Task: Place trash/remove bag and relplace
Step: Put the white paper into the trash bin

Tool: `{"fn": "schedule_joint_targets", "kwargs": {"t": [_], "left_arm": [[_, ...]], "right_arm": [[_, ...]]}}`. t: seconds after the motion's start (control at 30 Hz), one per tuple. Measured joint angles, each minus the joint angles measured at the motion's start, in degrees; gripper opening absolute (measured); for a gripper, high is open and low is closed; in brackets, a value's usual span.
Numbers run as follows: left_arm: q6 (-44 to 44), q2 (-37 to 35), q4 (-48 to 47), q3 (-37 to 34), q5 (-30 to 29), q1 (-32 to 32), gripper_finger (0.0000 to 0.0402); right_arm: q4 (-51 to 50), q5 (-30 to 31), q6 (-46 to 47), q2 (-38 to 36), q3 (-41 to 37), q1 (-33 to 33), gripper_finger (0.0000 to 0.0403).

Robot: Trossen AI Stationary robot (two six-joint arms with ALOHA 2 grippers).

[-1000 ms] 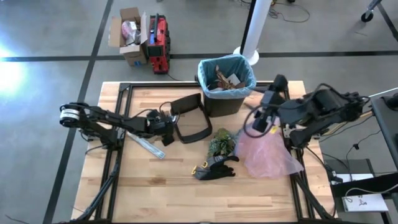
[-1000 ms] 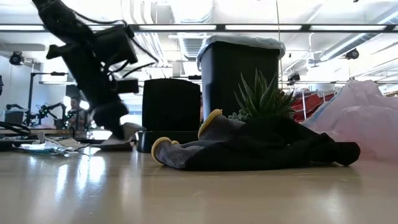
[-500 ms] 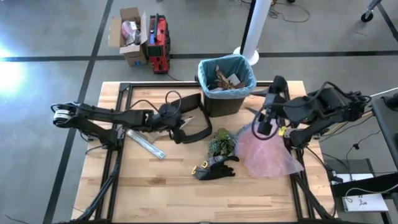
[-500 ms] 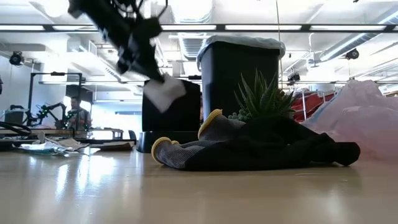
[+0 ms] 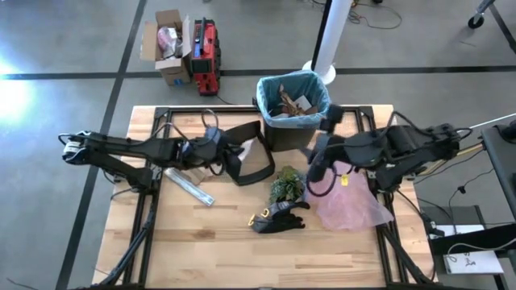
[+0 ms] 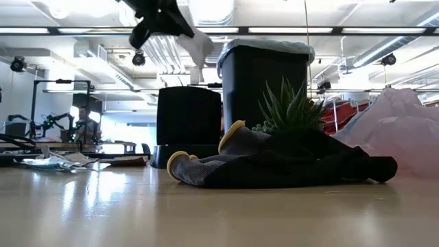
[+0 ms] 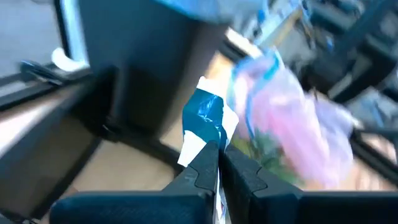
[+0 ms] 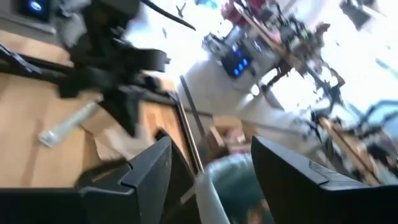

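A black bin (image 5: 294,121) with the teal-blue bag (image 5: 316,87) as its liner stands at the table's far edge, crumpled brown trash (image 5: 286,103) inside it. My left gripper (image 7: 217,152) is high above the table to the left of the bin and is shut on a white and teal wrapper (image 7: 208,121). In the low view the wrapper (image 6: 199,46) shows near the bin's top. My right gripper (image 5: 310,173) hovers open over the far-left edge of a pink bag (image 5: 347,197), with nothing between its fingers. My left gripper pinches the wrapper between its two fingers by one edge (image 7: 214,142). The fingers reach in from the table's left, slanting slightly down. The rest of the wrapper sticks out past the fingertips, lifted clear of the table.
A black lid frame (image 5: 250,161) lies left of the bin. A green plant tuft (image 5: 286,184) and a black-and-yellow glove (image 5: 278,216) lie mid-table, and a clear tube (image 5: 189,187) lies toward the left. A box and a red case (image 5: 205,52) stand on the floor beyond the table.
My left gripper has risen from the table with the wrapper, which is now lifted clear, and has moved right toward the bin, rolling as it went. My right gripper has swung toward the table's left, over the pink bag's edge.
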Motion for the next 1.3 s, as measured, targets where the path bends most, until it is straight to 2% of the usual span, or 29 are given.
{"fn": "schedule_joint_targets", "kwargs": {"t": [0.13, 0.23, 0.4, 0.5, 0.63, 0.8, 1.03, 1.17, 1.3], "left_arm": [[-2.09, -2.35, -0.07, 0.35, -0.11, 0.14, 0.0000], [-1.44, -4.46, -0.05, 0.35, 1.25, 0.19, 0.0000], [7.19, -8.85, 1.73, 0.35, 3.51, 0.02, 0.0000], [14.38, -11.27, 5.32, 0.35, 7.79, 0.02, 0.0000], [19.86, -13.64, 9.40, 0.37, 15.17, 0.15, 0.0000], [21.09, -15.09, 10.31, 0.37, 19.75, 0.17, 0.0000], [21.11, -15.85, 15.51, 0.37, 20.85, 0.17, 0.0000], [21.13, -15.79, 17.76, 0.37, 21.44, 0.20, 0.0000], [21.15, -15.17, 20.24, 0.37, 22.43, 0.18, 0.0000]], "right_arm": [[5.40, -6.47, -0.83, 2.61, -0.07, -2.55, 0.0190], [8.94, -15.25, 3.59, 3.74, -0.09, -5.72, 0.0174], [13.16, -29.02, 11.31, 5.57, 0.13, -10.73, 0.0146], [15.55, -34.13, 15.30, 6.81, 0.13, -12.95, 0.0137], [20.17, -36.42, 19.07, 8.41, 0.15, -14.93, 0.0149], [27.15, -38.56, 20.55, 10.74, 0.15, -16.29, 0.0197], [28.95, -39.09, 23.73, 13.88, 0.24, -16.79, 0.0255], [29.26, -39.06, 25.92, 14.20, 0.24, -16.82, 0.0262], [29.45, -39.08, 25.82, 14.17, 0.24, -16.82, 0.0249]]}}
